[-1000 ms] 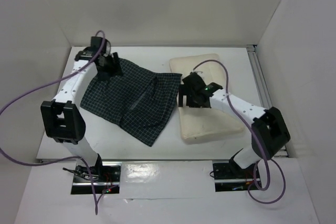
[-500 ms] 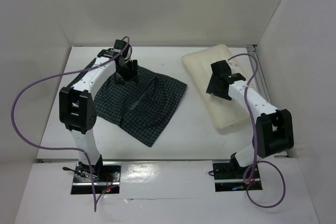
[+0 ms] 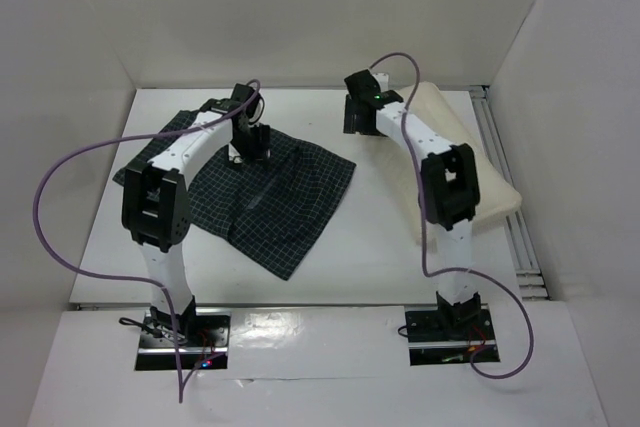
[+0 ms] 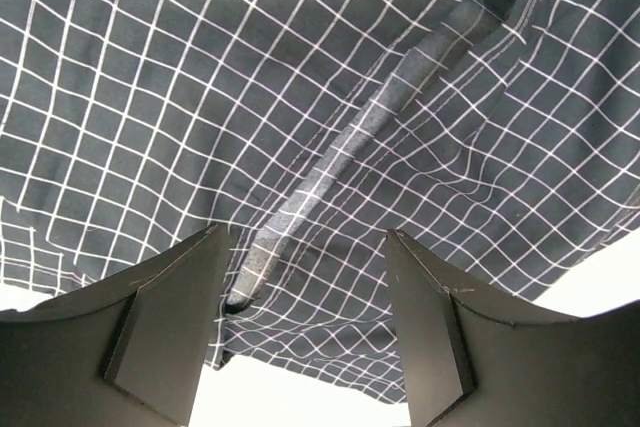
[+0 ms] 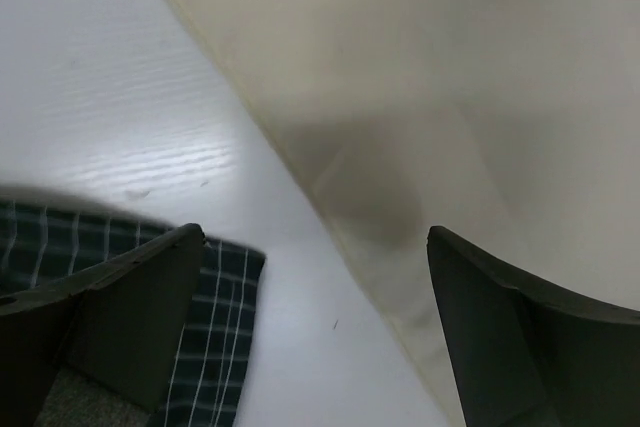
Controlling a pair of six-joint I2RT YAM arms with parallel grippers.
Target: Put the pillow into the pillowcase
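White table (image 3: 370,237), left hand (image 4: 305,235) spread over pillowcase (image 4: 200,97) — right hand (image 5: 312,235) spread, above edge of pillow (image 5: 450,67)

White table (image 3: 380,247), plain white walls (image 3: 300,7) on 3 sides, metal rail (image 3: 530,267) along right edge

End effector (image 4: 305,237), fingers apart, over creased pillowcase (image 4: 200,77).

Quantities:
- Dark navy fabric pillowcase with white grid check (image 4: 300,97): one, beneath and ahead of the left gripper (image 4: 305,237) fingers (image 4: 160,337).
- Cream soft rectangular pillow (image 5: 450,77): one, ahead of the right gripper (image 5: 312,235) fingertips.
- White-and-black robot arms: two.
- Grippers: two, with two dark fingers each.
- Purple cables: two.
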